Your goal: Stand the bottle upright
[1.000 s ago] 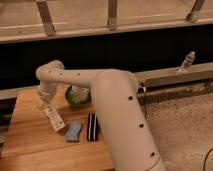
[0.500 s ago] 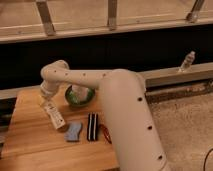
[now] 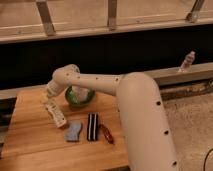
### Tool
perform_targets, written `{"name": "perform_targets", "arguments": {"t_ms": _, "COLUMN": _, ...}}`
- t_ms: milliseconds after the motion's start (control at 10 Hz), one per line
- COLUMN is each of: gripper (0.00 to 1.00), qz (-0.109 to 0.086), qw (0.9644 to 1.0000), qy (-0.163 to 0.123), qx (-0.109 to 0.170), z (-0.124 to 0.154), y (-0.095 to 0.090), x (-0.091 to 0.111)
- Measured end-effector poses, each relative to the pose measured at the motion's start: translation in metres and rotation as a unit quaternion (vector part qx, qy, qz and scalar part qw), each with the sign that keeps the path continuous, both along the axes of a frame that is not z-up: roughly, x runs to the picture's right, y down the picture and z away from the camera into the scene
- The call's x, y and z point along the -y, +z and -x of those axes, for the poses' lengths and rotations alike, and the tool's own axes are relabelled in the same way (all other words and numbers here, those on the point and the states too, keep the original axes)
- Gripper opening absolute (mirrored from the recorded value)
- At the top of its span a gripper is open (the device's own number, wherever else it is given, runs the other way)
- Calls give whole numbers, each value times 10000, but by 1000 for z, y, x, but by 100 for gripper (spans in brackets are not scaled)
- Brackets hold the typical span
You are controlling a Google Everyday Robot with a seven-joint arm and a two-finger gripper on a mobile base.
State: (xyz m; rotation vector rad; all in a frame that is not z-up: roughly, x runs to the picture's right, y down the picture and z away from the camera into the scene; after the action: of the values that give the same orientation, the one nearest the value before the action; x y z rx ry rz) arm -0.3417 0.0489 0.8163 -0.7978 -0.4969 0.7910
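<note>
A white bottle (image 3: 56,114) is tilted up over the wooden table (image 3: 30,145), left of centre, with its top end pointing toward the back left. My gripper (image 3: 47,96) hangs at the end of the white arm (image 3: 100,84), right at the bottle's upper end and just left of a green bowl (image 3: 80,96). It holds the bottle.
A blue sponge (image 3: 74,131), a black striped packet (image 3: 92,126) and a red item (image 3: 106,134) lie in front of the bowl. A clear bottle (image 3: 186,61) stands on the far ledge at the right. My arm covers the table's right part.
The arm's bend has shifted to the right and a little lower. The white bottle has moved with my gripper.
</note>
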Motion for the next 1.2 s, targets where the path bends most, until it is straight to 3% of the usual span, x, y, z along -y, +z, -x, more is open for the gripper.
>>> {"name": "perform_targets", "arguments": {"t_ms": 800, "gripper": 0, "qz": -268, "qw": 9974, "qy": 434, "qx": 517, "z": -2, "y": -7, "x": 19}}
{"name": "perform_targets", "arguments": {"t_ms": 1000, "gripper": 0, "qz": -440, "qw": 9960, "qy": 473, "qx": 623, "z": 1, "y": -15, "x": 36}}
{"name": "perform_targets", "arguments": {"t_ms": 1200, "gripper": 0, "qz": -730, "qw": 9933, "qy": 480, "qx": 752, "z": 8, "y": -32, "x": 61}}
